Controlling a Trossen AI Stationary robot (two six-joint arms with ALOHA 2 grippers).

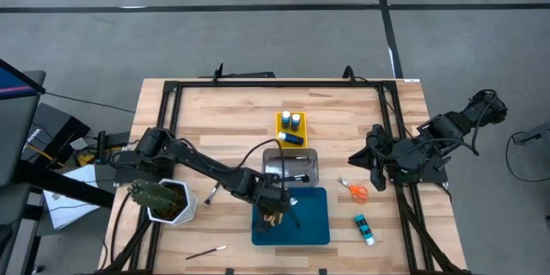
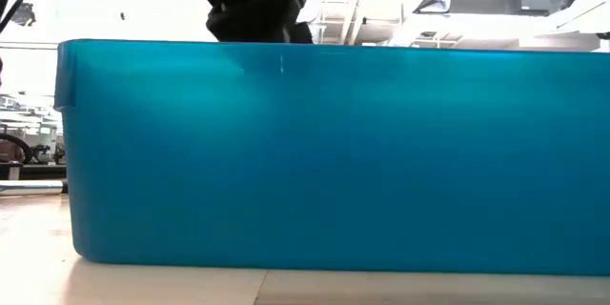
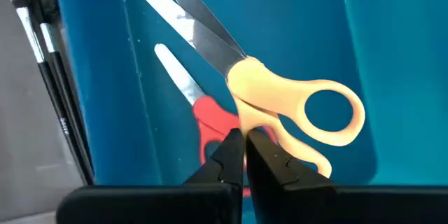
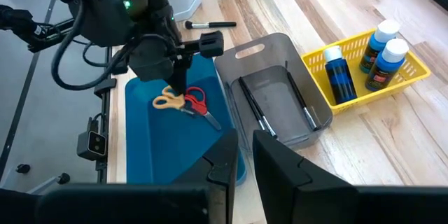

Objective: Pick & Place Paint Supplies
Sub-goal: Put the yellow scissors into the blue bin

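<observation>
Placing step: yellow-handled scissors (image 3: 280, 91) held by the shut left claw (image 3: 241, 155) over the blue tray (image 1: 314, 223), 6 o'clock on the tabletop. Release needed next. Right claw (image 4: 243, 147) nearly shut, empty.

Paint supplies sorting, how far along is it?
Done: three blue bottles in the yellow tray, dark brushes in the clear tray.

In hand: left gripper, shut, holding the yellow-handled scissors over the blue tray.

Left: orange scissors, one bottle, two brushes. Right gripper waits.
</observation>
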